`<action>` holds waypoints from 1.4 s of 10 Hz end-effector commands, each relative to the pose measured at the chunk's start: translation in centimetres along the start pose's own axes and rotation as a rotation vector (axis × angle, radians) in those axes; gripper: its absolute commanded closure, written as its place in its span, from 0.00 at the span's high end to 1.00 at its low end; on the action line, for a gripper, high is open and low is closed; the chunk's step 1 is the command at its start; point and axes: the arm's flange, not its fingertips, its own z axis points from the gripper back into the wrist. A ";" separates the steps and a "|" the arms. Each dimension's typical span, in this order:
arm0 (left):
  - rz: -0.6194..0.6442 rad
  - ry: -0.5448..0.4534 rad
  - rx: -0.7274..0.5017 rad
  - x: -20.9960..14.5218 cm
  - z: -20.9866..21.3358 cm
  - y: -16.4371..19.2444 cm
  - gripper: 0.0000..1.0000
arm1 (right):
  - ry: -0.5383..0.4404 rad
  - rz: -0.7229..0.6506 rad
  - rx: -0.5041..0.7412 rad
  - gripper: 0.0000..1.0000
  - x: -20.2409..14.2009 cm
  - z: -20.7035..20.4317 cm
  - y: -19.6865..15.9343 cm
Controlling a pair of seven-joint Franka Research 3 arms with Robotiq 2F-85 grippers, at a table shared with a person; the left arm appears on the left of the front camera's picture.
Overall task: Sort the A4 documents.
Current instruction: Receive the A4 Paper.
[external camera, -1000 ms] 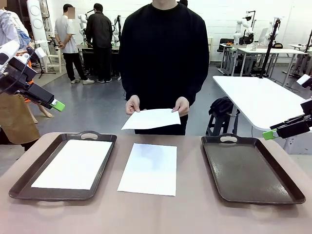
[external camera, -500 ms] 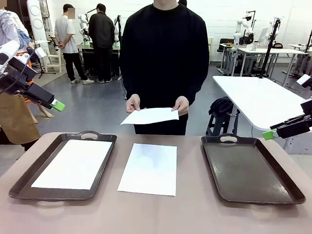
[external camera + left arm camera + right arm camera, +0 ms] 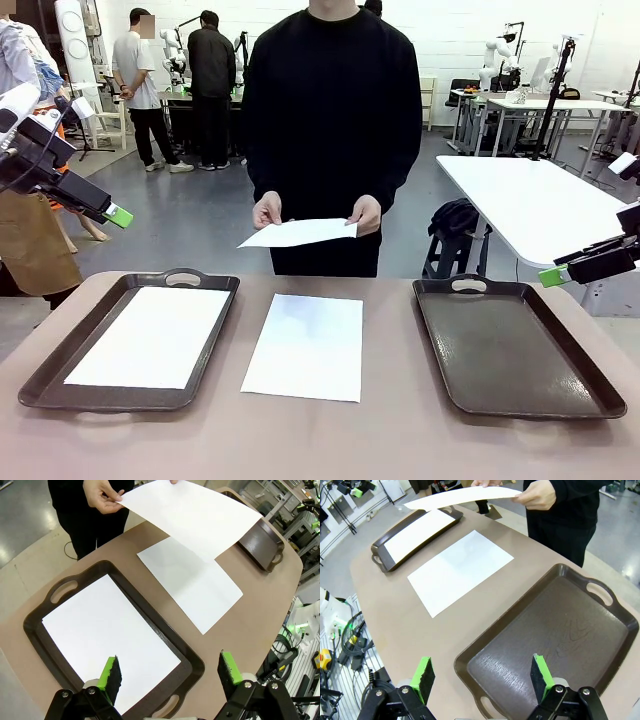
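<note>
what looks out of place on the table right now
The middle sheet lies on the bare table between the trays, in neither one, while the left sheet sits inside the left tray. The right tray holds no paper. A third sheet is in the person's hands.

Bright, even overhead room light; no hard shadows. Held sheet [image 3: 190, 515] throws faint grey shadow on middle sheet [image 3: 192, 580], toward far edge of table [image 3: 260, 625]. Tray sheet [image 3: 107, 630] near blown-out white, no texture. Right tray [image 3: 555, 635] shows dull sheen and streaks on base. Floor [image 3: 190, 220] carries soft glare. Front view sharp, background slightly soft. Wrist views wide-angle: table edges bow, corners stretch.
</note>
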 end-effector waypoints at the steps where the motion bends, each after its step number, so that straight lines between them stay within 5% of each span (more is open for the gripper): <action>1: -0.020 0.001 -0.004 -0.1 0.1 0.0 1.00 | -0.016 0.011 0.015 1.00 0.1 -0.2 -0.3; 14: 0.000 0.000 0.000 0.0 0.0 0.0 1.00 | -0.016 0.011 0.015 1.00 0.1 -0.2 -0.3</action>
